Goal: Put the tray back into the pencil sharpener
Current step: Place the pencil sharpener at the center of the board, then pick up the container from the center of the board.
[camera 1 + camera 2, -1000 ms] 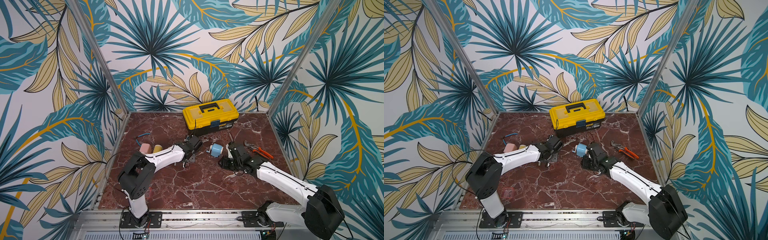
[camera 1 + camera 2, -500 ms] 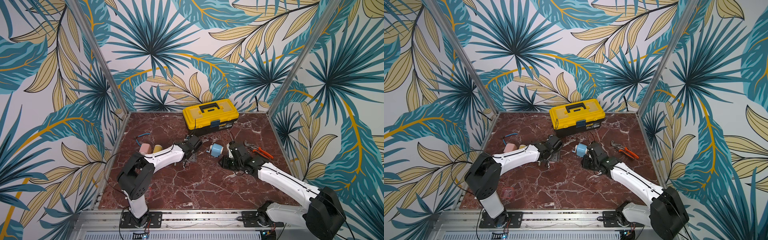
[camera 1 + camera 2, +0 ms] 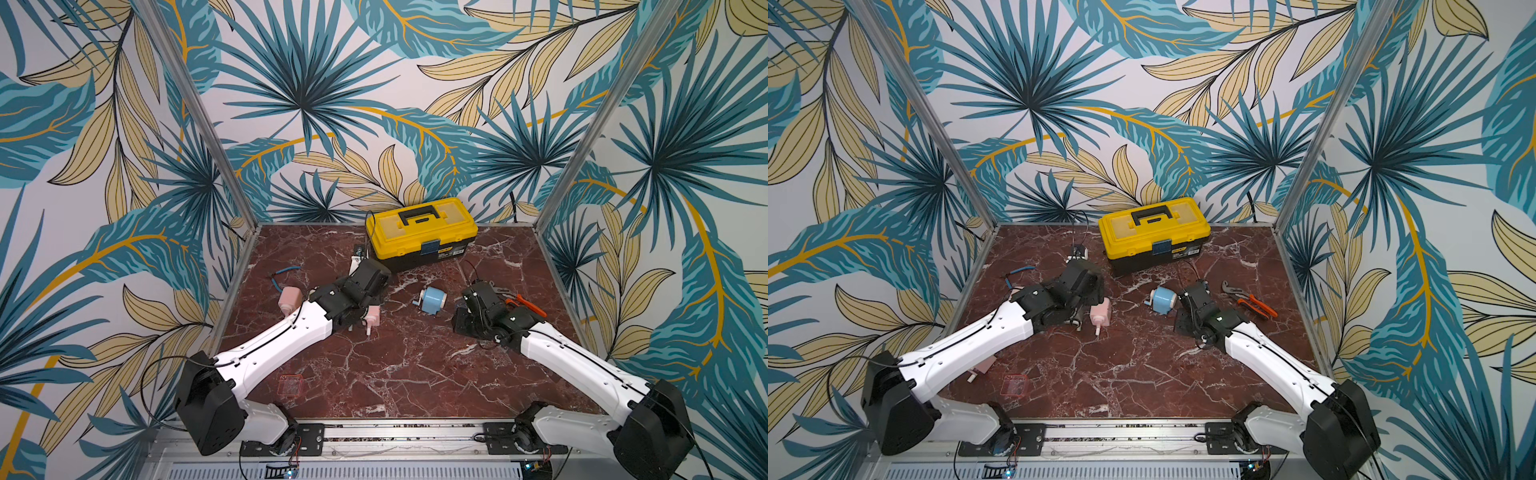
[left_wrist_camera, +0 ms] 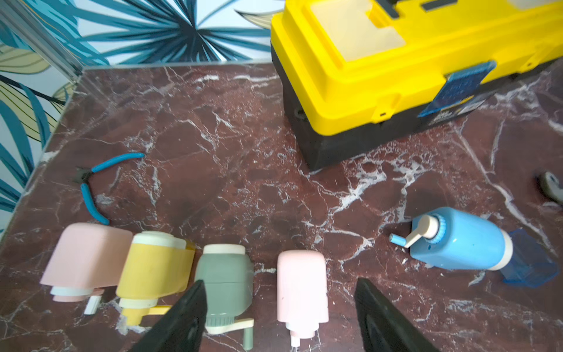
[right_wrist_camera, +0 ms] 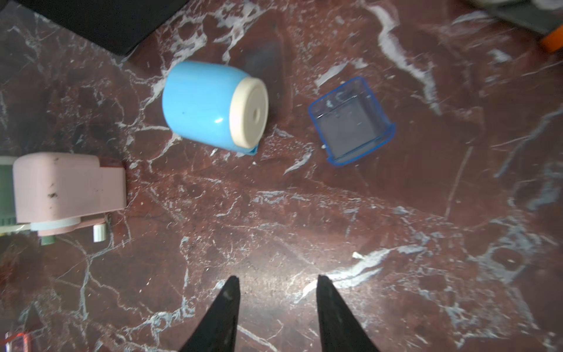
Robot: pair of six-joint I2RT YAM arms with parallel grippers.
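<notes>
While blue tray [image 5: 350, 122] lies beside blue sharpener [image 5: 213, 105] on surface [image 5: 304, 213], left end effector [image 4: 280, 282] stands wide, pink sharpener [image 4: 301, 286] on the table well below it, ungripped; right end effector [image 5: 277, 277] half-open, empty.

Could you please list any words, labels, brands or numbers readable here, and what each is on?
The label on the yellow toolbox front: too small and blurred to read.
The blue latch of the toolbox: faint marks, unreadable.
The blue pencil sharpener and the blue tray: no text visible.

We see the light-blue rounded plastic pencil sharpener [image 3: 433, 298] on its side, just below centre in both top views; clear blue plastic tray [image 5: 350, 122] out, nearby, not touching.
</notes>
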